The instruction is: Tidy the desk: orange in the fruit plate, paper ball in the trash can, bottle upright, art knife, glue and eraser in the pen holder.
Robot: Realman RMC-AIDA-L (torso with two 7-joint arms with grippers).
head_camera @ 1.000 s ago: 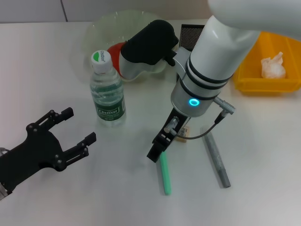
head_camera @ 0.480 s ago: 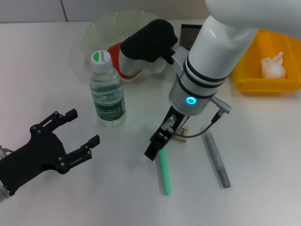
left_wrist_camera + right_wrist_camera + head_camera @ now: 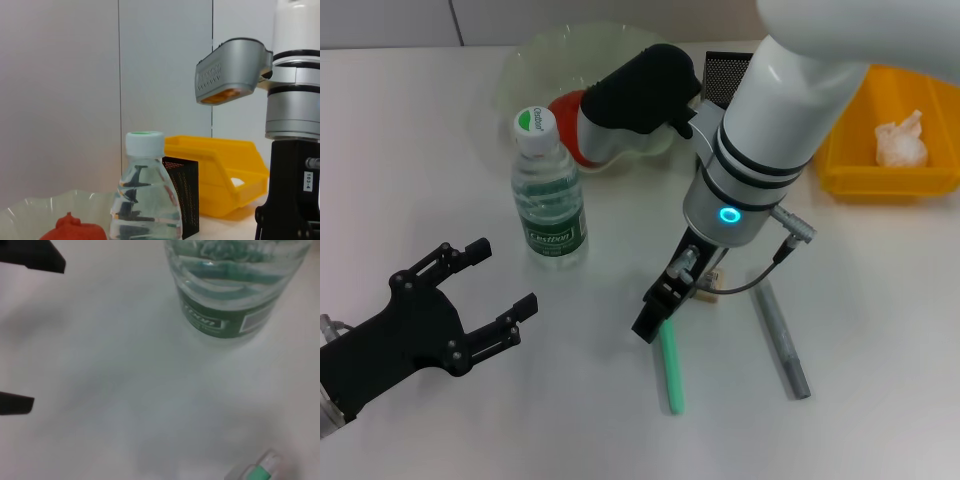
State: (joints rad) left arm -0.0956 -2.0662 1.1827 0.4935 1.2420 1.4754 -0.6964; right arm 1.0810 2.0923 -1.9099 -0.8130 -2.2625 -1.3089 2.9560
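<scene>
The bottle point(image 3: 548, 190) stands upright left of centre and also shows in the left wrist view point(image 3: 145, 200) and the right wrist view point(image 3: 230, 285). The orange point(image 3: 564, 106) lies in the fruit plate point(image 3: 525, 60), partly hidden by my right arm. The paper ball point(image 3: 900, 140) lies in the trash can point(image 3: 850, 170). The pen holder point(image 3: 725, 75) stands behind my right arm. My right gripper point(image 3: 653, 315) hangs over the top end of a green stick point(image 3: 670, 365). The eraser point(image 3: 715, 284) peeks out beside it. A grey stick point(image 3: 782, 340) lies to its right. My left gripper point(image 3: 490, 290) is open and empty.
I cannot tell which stick is the art knife and which the glue. My right arm's white body point(image 3: 770, 130) covers the table's middle back. In the left wrist view the pen holder point(image 3: 185, 195) and trash can point(image 3: 220, 170) stand behind the bottle.
My left gripper has slid a little to the right and nearer the front edge, still open. My right gripper shifted slightly left and back again over the green stick.
</scene>
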